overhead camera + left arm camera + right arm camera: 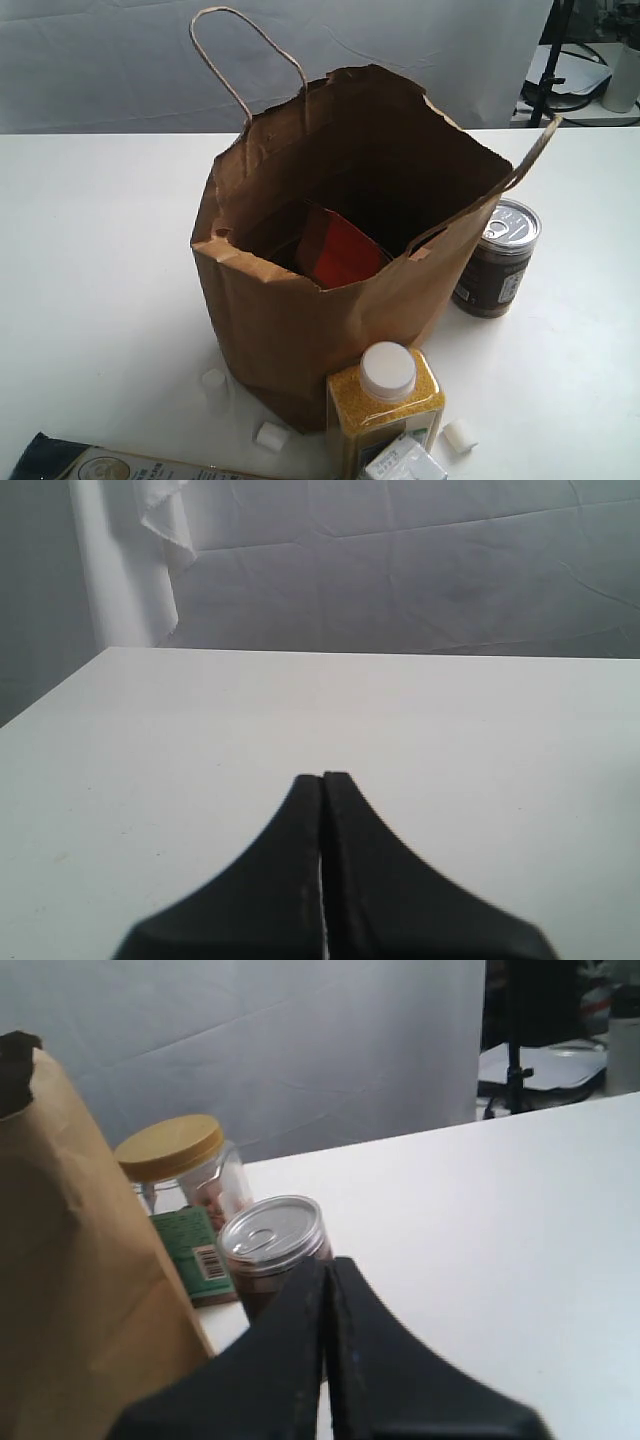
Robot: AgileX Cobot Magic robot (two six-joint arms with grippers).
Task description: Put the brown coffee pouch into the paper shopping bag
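The paper shopping bag (300, 330) stands open in the middle of the white table, its tan side also filling one edge of the right wrist view (70, 1290). Inside it the brown coffee pouch (338, 250) leans with its orange-red label showing. Neither arm appears in the exterior view. My left gripper (322, 777) is shut with nothing in it, above bare white table. My right gripper (328, 1262) is shut and empty too, close beside the bag and in front of the dark can.
A dark brown can with a silver pull-tab lid (497, 258) (272, 1245) stands right of the bag. A yellow-lidded jar (185, 1190) stands behind the can. A bottle of yellow grains (385, 410), a flat dark package (110, 462) and small white blocks (458, 436) lie in front.
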